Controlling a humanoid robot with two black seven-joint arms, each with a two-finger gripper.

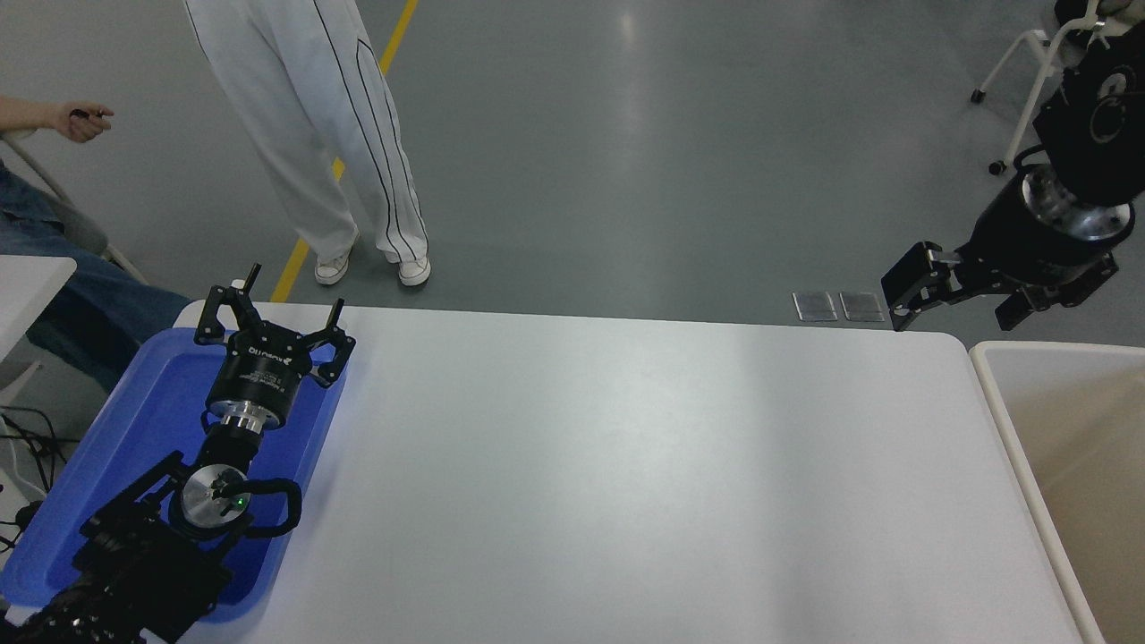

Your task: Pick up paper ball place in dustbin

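Across most of the view lies a white desk (626, 465) with nothing on its bare middle. At its right edge stands the dustbin (1006, 420), a large rectangular bin with a thick off-white rim and beige inner walls; only its left part shows, and what shows of the inside holds nothing. At the desk's left edge sits a shallow blue tray (152, 402), and the left claw (268, 317) is parked over it with its fingers spread apart, holding nothing.

The right claw (962, 300) hangs in the air off the desk's far right corner, above the grey floor and just beyond the dustbin's far end. Its black fingers look spread, with nothing between them.

The paper ball is nowhere to be seen: not on the desk, not in either claw, not in the visible part of the bin.

As a judgement, the drop step seems done or the ball lies out of sight, so the next move calls for finding it first.

A person in white trousers (331, 134) stands beyond the desk; a hand (76, 121) shows at far left.
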